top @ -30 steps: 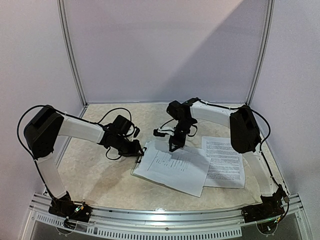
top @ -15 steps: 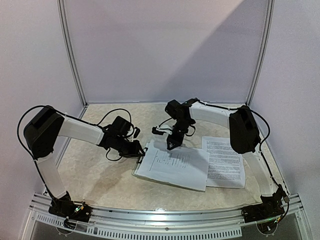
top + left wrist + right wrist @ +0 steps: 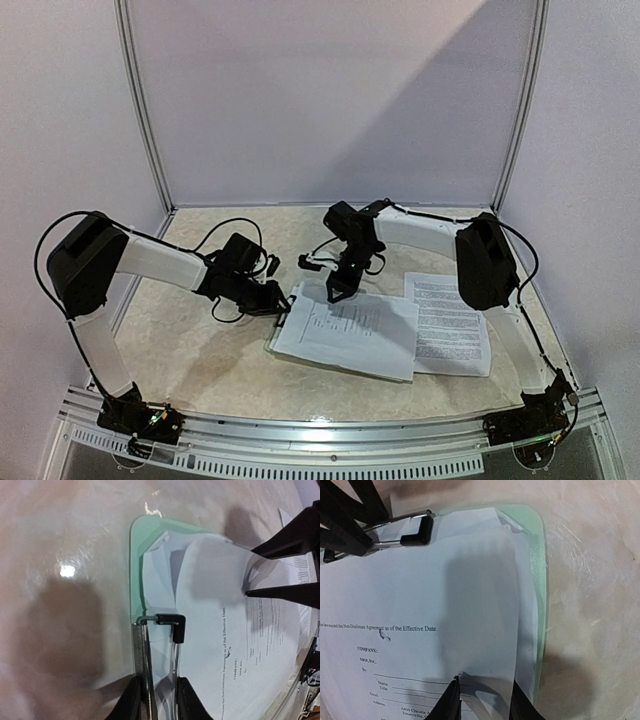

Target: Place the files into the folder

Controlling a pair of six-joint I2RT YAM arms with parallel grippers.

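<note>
The mint-green folder (image 3: 136, 555) lies flat at mid table, mostly covered by sheets; its corner also shows in the right wrist view (image 3: 536, 580). My left gripper (image 3: 280, 305) is shut on the folder's black-tipped wire clip (image 3: 170, 622), with its jaws either side of the clip lever. The top file (image 3: 345, 335), a printed white sheet, lies over other sheets (image 3: 525, 580) on the folder, its head near the clip. My right gripper (image 3: 335, 293) is letting go of this sheet's far edge (image 3: 510, 630), one jaw on top and one at the edge. Another file (image 3: 450, 325) lies loose to the right.
White enclosure walls stand at the back and both sides, with metal posts (image 3: 140, 110) at the back corners. A metal rail (image 3: 330, 440) runs along the near edge by the arm bases. Black cables (image 3: 225, 225) loop above the left wrist.
My right gripper has moved left and back toward the clip. The top sheet has swung with it and lies squarer on the folder. My left arm has not moved.
</note>
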